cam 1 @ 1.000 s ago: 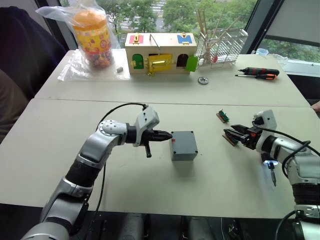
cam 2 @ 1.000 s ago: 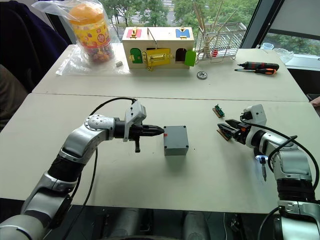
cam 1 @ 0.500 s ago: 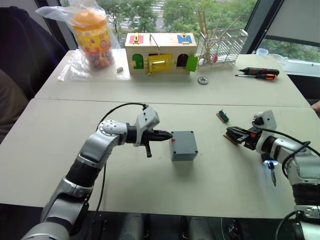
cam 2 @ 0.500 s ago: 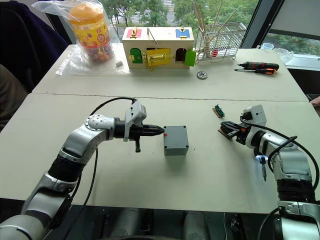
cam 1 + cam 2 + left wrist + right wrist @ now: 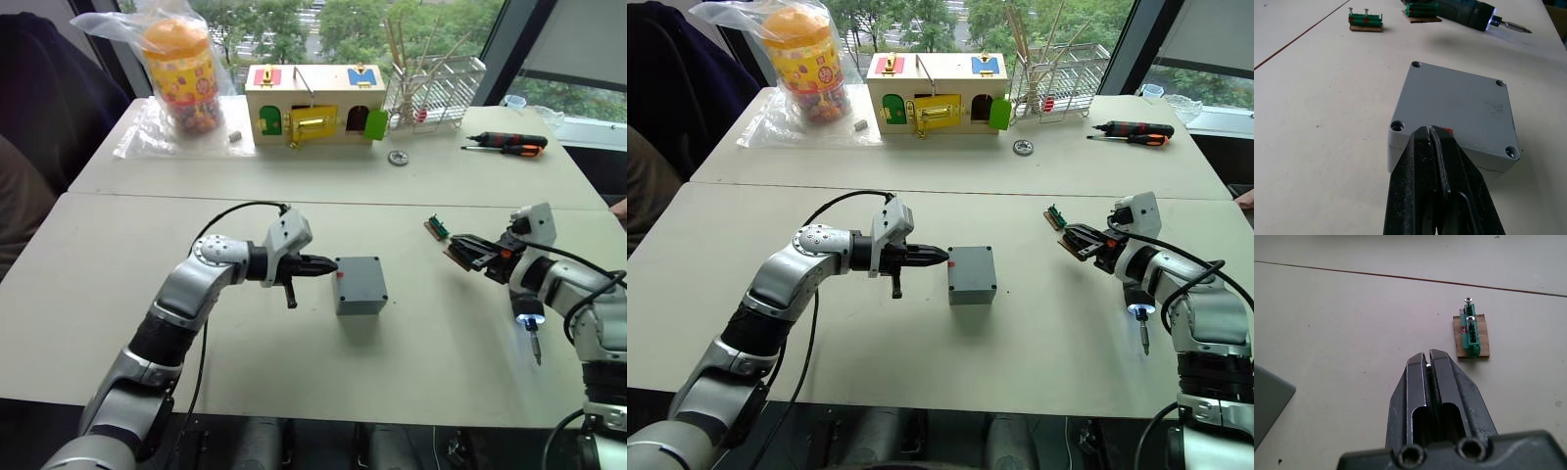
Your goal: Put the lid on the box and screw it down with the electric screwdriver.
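Head stereo pair looks down over table — wrist views close, along fingers.

Grey box with red mark; black claws.

We see two pale tables pushed together: near one holds the box, two green screw holders toward its right edge; far one, wooden box, candy jar, hand screwdrivers, wire rack

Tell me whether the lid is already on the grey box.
On. The lid covers the box, flush at all four corners; the screw holes look empty.
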Robot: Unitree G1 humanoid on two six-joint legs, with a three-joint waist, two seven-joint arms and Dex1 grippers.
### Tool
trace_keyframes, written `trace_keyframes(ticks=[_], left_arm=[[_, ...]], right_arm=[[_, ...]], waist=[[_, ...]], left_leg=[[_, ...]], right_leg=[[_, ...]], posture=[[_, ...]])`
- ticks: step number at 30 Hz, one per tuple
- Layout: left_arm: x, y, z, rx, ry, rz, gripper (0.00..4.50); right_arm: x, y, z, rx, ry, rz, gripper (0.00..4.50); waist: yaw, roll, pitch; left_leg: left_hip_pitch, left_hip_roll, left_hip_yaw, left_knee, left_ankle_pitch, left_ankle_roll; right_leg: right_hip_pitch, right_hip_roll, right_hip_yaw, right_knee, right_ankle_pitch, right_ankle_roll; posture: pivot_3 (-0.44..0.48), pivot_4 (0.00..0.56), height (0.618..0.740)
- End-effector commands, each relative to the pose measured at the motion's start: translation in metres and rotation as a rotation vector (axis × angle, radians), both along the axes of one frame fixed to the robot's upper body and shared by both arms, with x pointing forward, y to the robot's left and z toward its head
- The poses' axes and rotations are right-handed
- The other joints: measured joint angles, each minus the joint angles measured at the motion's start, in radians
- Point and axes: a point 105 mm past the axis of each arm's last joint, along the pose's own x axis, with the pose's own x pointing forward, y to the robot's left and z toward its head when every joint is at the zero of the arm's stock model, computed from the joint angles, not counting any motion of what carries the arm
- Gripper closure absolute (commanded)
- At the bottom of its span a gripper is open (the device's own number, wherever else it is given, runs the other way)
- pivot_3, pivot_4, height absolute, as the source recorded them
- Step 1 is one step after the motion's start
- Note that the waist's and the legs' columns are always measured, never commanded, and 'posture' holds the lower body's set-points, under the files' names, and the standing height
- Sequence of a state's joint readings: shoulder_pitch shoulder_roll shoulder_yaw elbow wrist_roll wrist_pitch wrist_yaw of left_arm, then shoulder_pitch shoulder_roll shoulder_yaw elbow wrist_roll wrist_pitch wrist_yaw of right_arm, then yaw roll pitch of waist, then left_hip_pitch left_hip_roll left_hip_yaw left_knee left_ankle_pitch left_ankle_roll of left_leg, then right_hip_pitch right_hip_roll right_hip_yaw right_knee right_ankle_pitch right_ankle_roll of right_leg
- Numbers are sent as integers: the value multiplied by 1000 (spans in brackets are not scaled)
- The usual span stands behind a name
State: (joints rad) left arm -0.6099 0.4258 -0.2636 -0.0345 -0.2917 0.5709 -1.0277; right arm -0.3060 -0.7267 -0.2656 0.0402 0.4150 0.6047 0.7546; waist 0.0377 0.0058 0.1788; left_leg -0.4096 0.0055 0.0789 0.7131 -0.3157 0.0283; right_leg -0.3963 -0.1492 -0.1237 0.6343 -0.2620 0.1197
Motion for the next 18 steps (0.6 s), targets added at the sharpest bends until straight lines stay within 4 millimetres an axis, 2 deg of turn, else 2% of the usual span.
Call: trace_keyframes(ticks=[1,12,18], left_arm=[[0,-3,6,-11,-32,-19,4500],[-1,-2,6,-11,-32,-11,4500],[-1,-2,6,-13,-34,-13,4500]], right_arm=[[-1,4,0,-7,-13,16,4470],[2,7,-20,-33,33,27,4470],[1,9,-22,-47,38,34,4470]], waist=[[0,0,0],[-1,0,0],[-1,0,0]], left_leg=[[0,0,0,0,0,0],[0,0,0,0,0,0],[0,0,0,0,0,0]], right_leg=[[0,0,0,0,0,0],[0,0,0,0,0,0],[0,0,0,0,0,0]], posture=[[0,150,705],[0,150,705],[0,150,705]])
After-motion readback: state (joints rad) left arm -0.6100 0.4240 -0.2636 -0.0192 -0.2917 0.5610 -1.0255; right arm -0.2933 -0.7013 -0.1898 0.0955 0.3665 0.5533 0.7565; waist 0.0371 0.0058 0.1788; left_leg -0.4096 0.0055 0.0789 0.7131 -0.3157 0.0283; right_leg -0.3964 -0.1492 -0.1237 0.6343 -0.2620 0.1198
